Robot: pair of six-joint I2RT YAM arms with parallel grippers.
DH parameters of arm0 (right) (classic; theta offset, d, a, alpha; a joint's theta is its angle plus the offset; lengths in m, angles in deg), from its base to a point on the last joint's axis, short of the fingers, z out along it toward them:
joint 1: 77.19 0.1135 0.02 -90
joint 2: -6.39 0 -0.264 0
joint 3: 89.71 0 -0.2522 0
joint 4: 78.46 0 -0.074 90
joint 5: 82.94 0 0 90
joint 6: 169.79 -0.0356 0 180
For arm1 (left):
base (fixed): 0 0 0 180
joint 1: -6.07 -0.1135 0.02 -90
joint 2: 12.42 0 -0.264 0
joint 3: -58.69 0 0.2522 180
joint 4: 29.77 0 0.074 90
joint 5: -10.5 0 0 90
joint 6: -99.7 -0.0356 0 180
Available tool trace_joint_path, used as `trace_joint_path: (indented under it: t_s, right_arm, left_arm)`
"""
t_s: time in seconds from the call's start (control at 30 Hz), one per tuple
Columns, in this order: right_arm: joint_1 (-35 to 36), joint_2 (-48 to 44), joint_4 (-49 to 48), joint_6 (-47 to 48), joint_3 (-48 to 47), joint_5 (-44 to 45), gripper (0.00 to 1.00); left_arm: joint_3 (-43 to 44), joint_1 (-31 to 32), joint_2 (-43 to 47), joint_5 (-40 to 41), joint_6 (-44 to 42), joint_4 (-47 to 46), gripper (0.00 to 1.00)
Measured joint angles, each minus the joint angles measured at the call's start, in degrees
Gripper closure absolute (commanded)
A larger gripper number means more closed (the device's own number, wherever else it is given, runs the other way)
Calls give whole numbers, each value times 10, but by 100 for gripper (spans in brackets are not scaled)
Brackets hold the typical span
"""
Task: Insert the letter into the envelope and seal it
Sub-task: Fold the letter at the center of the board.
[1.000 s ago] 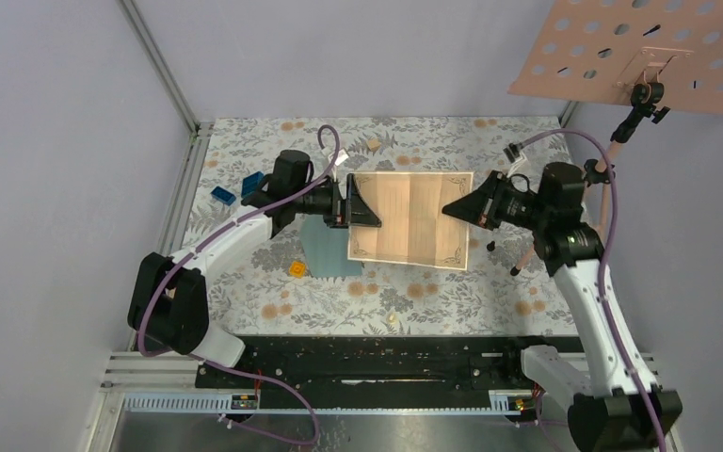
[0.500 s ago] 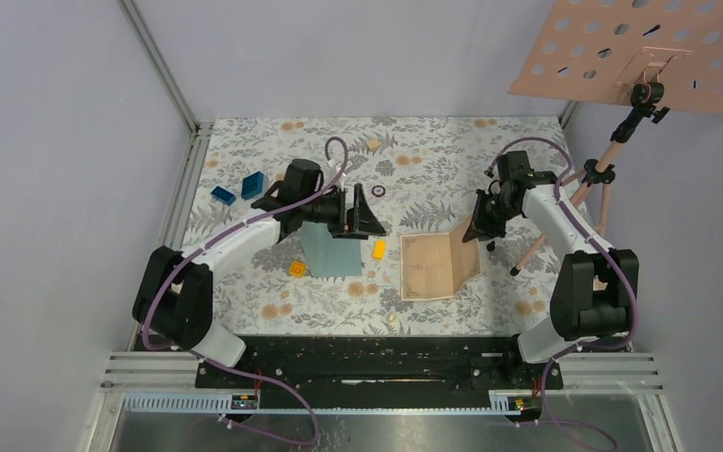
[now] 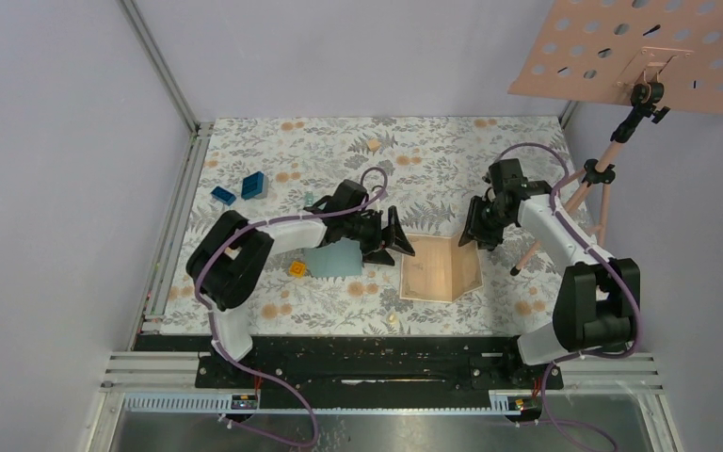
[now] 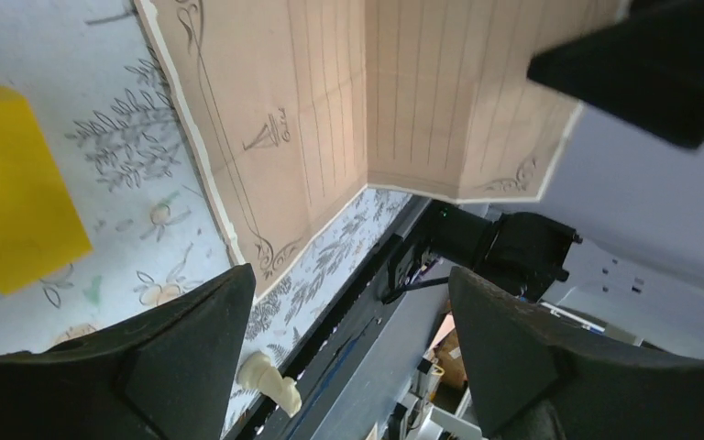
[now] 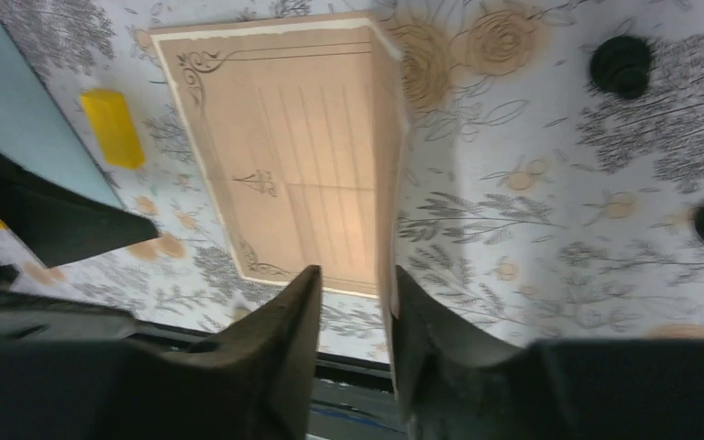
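At the middle of the flowered table [image 3: 273, 151] the letter [image 3: 430, 273] lies outside the envelope [image 3: 331, 261], which rests flat at its 9 o'clock. The sheet is part-folded. Its 9 o'clock portion is flat on the table, and its 3 o'clock portion stands up along a crease running 12 to 6. I'd say that is so it can be doubled over to fit the envelope. The right gripper [image 5: 356, 275] straddles the raised flap from 1 o'clock, its fingers a little apart with a gap showing beside the paper, so I read it as released rather than pinching. The left gripper [image 4: 348, 280] hovers at the letter's 9 o'clock edge, spread wide and empty, probably placed to pin or take the sheet. A yellow block [image 4: 14, 192] sits just beside that edge. The letter carries ruled lines, corner scrolls and a small sailboat mark, and the writing under the mark is too small to read. No brand shows.
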Motion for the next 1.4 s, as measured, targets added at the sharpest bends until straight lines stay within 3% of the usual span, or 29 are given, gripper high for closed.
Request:
trace_joint_path:
  t_s: [0.1, 0.6, 1.0, 1.17, 1.4]
  right_arm:
    - [15, -9, -21, -19, 17, -6, 49]
    - [33, -52, -227, -186, 134, -130, 45]
    - [55, 65, -333, -250, 154, -146, 41]
    - [56, 97, -344, -253, 152, -136, 41]
    - [56, 55, -315, -248, 149, -127, 37]
  left_arm:
    - [18, 1, -36, 4, 21, -11, 21]
    - [61, 6, -92, 13, 40, -11, 23]
    - [48, -7, 48, 88, 0, 97, 22]
    - [47, -14, 60, 94, -5, 102, 22]
    - [26, -4, 60, 91, 7, 98, 22]
